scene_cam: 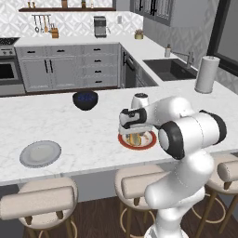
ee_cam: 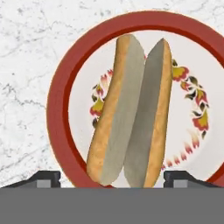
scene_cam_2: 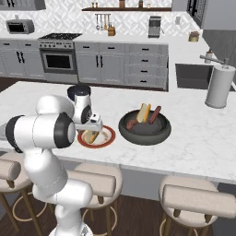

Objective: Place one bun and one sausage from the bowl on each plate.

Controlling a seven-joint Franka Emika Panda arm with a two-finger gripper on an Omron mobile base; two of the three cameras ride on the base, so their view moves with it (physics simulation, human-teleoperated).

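The jaws stand well apart, with 1 bun (ee_cam: 131, 111) lying lengthwise between the 2 tips; whether either tip touches it cannot be told. The gripper (ee_cam: 112, 177) hangs directly above the red-rimmed plate (ee_cam: 59, 94), and the split side of the bun faces up toward the hand. In my judgement this wide stance over the plate centre fits a release, since the bun appears to rest on the cream centre, though contact with the plate is not certain. In the right base view the gripper (scene_cam_2: 94, 123) sits low over that plate (scene_cam_2: 107, 141), near the counter's front edge. Just beside it, toward the sink end, the wide dark bowl (scene_cam_2: 145, 132) holds 1 further bun (scene_cam_2: 144, 112) and at least 2 sausages (scene_cam_2: 155, 114), leaning against its wall. The grey plate (scene_cam: 40, 154) lies well apart along the front edge and carries nothing. A smaller dark bowl of blue contents (scene_cam: 85, 99) stands toward the back edge. This plate lacks a sausage.
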